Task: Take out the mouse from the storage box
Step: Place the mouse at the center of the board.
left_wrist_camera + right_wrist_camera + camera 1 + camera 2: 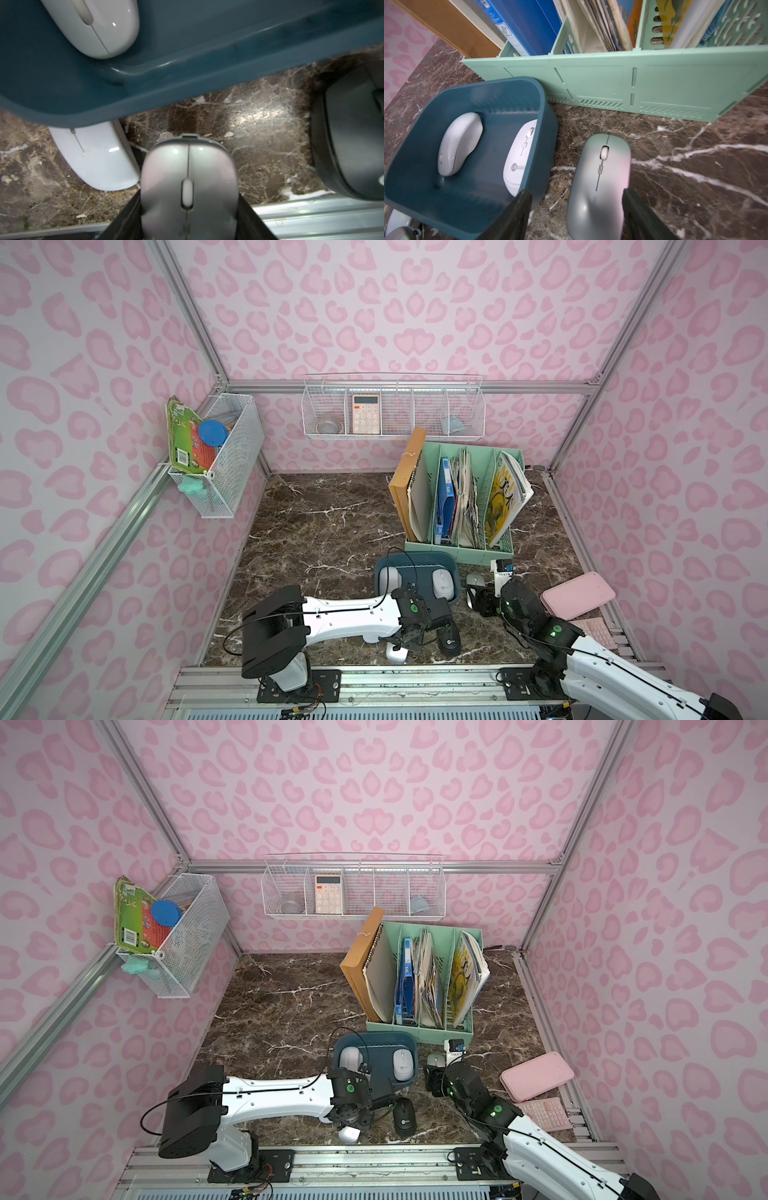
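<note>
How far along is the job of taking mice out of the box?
Done: black mouse, white mouse and silver mouse lie on the table. In hand: left gripper holds a grey mouse outside the box. Left: two mice lie inside.

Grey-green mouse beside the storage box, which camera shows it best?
Right wrist view: the grey-green mouse fills the foreground, wheel and seam clear, flanked by the right gripper. Both top views show only a small part of it, the rest hidden behind that gripper. The left wrist view lacks it.
</note>
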Motion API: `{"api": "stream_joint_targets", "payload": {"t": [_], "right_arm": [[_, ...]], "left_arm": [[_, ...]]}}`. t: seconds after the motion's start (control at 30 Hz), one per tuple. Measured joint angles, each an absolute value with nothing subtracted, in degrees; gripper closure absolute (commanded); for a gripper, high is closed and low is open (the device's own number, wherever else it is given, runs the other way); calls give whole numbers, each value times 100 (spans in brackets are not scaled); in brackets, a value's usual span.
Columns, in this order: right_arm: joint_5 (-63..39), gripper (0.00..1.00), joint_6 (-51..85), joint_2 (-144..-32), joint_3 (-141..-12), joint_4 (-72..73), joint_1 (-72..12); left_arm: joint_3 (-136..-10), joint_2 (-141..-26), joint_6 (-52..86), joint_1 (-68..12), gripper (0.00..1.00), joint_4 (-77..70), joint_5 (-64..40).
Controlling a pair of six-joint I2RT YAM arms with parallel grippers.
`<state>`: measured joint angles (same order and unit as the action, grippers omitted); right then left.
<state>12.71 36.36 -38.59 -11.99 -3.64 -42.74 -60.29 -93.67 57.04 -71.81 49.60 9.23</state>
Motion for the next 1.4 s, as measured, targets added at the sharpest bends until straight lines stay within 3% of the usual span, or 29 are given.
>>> {"api": "stream_joint_targets", "payload": {"t": [0.87, 0.97, 1.4], "right_arm": [[1271, 28, 3636, -3889, -1199, -362, -4274], [1271, 28, 3636, -3887, -1199, -357, -4274], [1269, 28, 3636, -4130, -1232, -320, -4274]], "left_arm": [[-6114, -10033, 5481, -6895, 40, 4449, 836], [-6128, -10077, 5387, -6858, 31, 4399, 814], [-5996, -9655, 5387, -6840, 17, 4359, 950]]}}
